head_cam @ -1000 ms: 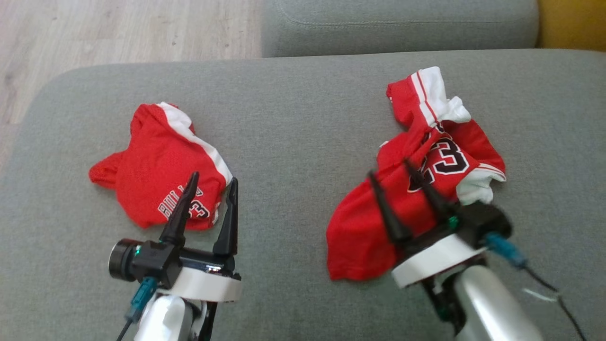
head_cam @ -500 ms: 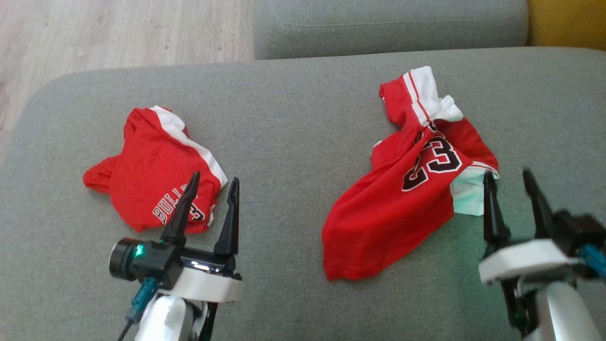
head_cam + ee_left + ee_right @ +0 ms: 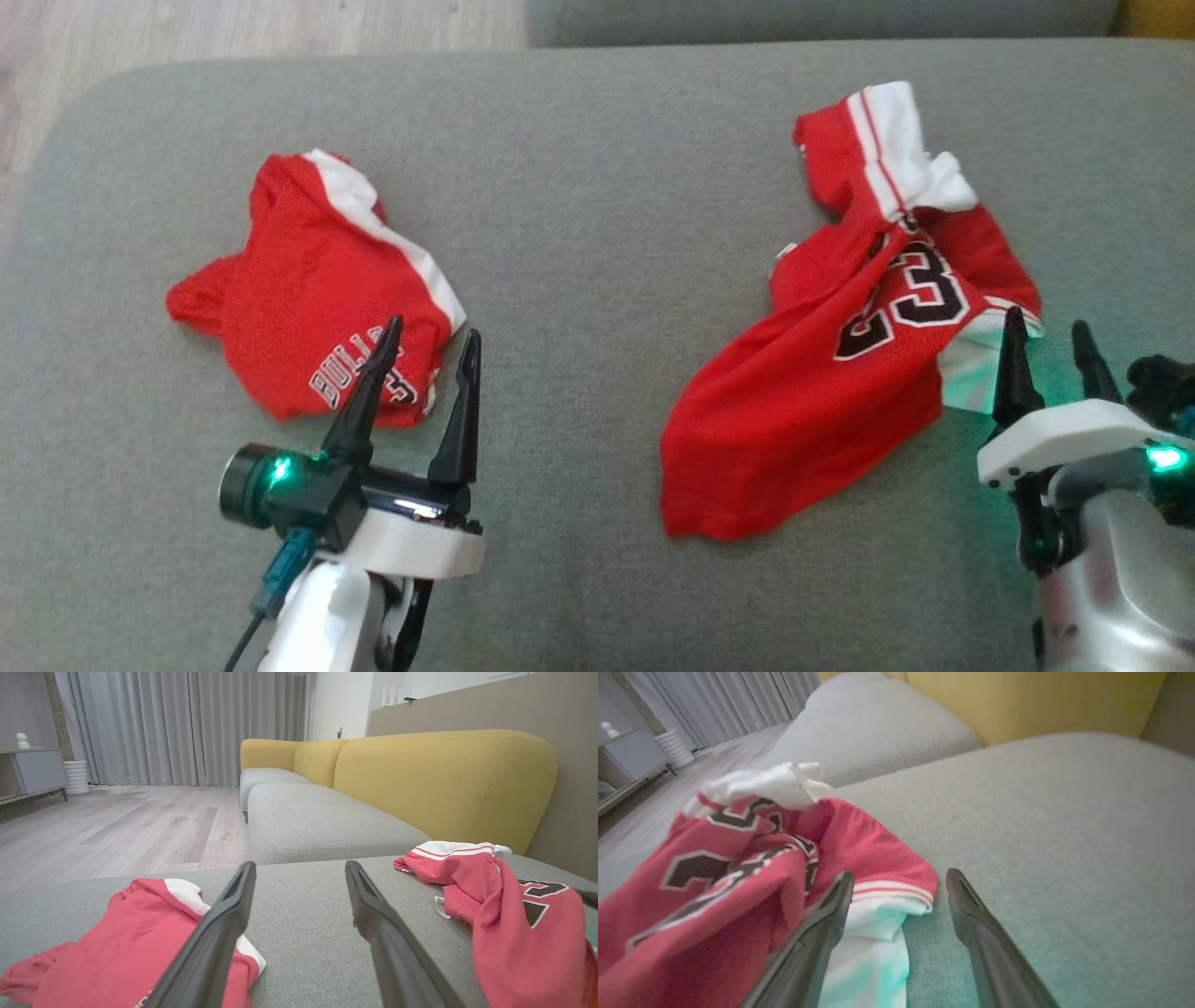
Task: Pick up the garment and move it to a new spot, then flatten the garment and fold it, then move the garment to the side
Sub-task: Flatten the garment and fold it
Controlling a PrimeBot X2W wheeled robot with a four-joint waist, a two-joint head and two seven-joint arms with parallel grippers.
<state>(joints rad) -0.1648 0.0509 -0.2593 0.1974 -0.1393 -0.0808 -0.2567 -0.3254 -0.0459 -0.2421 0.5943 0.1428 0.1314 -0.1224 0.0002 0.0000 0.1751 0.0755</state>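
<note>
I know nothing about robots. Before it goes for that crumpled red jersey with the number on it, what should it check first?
1. Right gripper open and empty: ok, its fingers stand apart with nothing between them.
2. Left gripper open and empty: ok.
3. Numbered jersey near the right gripper: ok, its white hem lies right at the fingers.
4. Jersey lying flat: not ok, it is bunched and twisted.
5. Bare spot to move it to: ok, the grey seat is bare between the jersey and the other red garment.
6. How many cloth layers a pinch at the hem would catch: cannot tell.
</note>
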